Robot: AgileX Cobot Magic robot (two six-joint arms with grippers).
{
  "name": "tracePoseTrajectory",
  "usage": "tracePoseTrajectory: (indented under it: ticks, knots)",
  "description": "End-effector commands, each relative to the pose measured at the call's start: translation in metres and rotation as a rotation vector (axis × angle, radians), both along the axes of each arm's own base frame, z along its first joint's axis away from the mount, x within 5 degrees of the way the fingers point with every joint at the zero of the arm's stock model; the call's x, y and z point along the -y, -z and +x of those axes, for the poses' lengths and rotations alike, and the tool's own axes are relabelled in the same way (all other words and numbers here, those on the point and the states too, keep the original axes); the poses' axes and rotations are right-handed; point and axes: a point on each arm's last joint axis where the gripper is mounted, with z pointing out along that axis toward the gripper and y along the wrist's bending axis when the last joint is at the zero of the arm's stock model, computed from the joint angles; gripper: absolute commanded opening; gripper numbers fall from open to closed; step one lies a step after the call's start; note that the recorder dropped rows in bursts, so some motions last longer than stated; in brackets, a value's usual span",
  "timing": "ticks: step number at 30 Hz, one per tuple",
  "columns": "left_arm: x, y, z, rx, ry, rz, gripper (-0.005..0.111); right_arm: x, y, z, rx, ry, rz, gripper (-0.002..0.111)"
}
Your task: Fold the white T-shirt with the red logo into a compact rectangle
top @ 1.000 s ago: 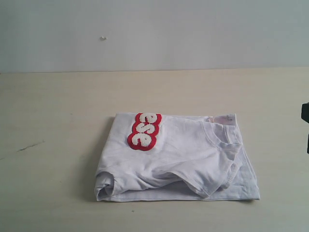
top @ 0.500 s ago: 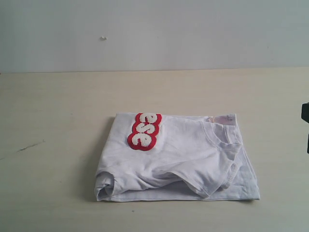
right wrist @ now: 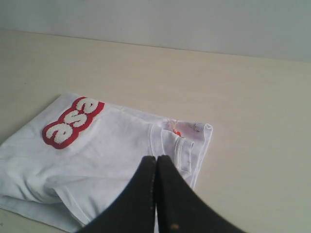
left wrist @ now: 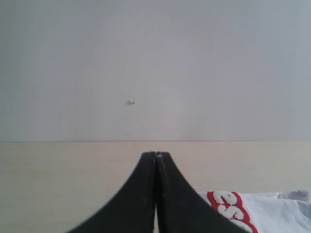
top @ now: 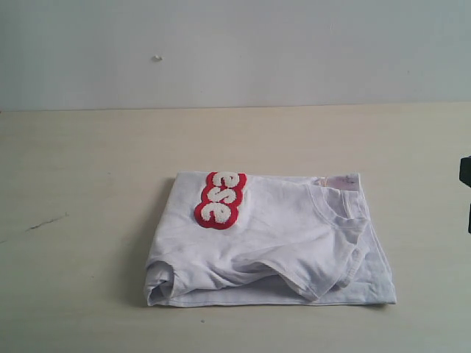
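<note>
L gripper [left wrist: 156,156]: both black fingers [left wrist: 136,194] pressed flat together, tips meeting, nothing btwn them. It sits off to one side of the white T-shirt [top: 272,243], not touching it, and doesn't show in the ext. view. R gripper [right wrist: 156,158]: jaws likewise tight together, no gap, empty, angled down twd the tee but apart from it. Ext. view: only a small dark part [top: 465,176] on the R-arm side shows, well right of the tee; can't tell which link.

Exterior camera looks down frontally; all three views share the red logo [top: 219,200]
</note>
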Motion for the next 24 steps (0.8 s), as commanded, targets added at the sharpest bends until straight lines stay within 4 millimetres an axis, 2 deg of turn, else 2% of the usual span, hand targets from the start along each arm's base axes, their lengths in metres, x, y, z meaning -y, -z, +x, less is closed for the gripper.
tracePoseTrajectory:
  ticks: [1,10,17,24]
  knots:
    - [-0.002,0.003,-0.006,-0.009,-0.007,0.029,0.0,0.001,0.001,-0.001,0.001,0.004,0.002,0.0]
    - [-0.01,0.008,-0.019,-0.034,-0.066,0.032,0.0,0.001,0.001,-0.001,0.001,0.004,0.002,0.0]
    - [-0.016,0.035,-0.024,-0.084,-0.14,0.013,0.0,0.001,0.001,-0.001,0.001,0.004,0.002,0.0]
    - [-0.019,0.053,-0.029,-0.129,-0.192,0.046,0.0,0.001,0.001,-0.001,0.001,0.004,0.002,0.0]
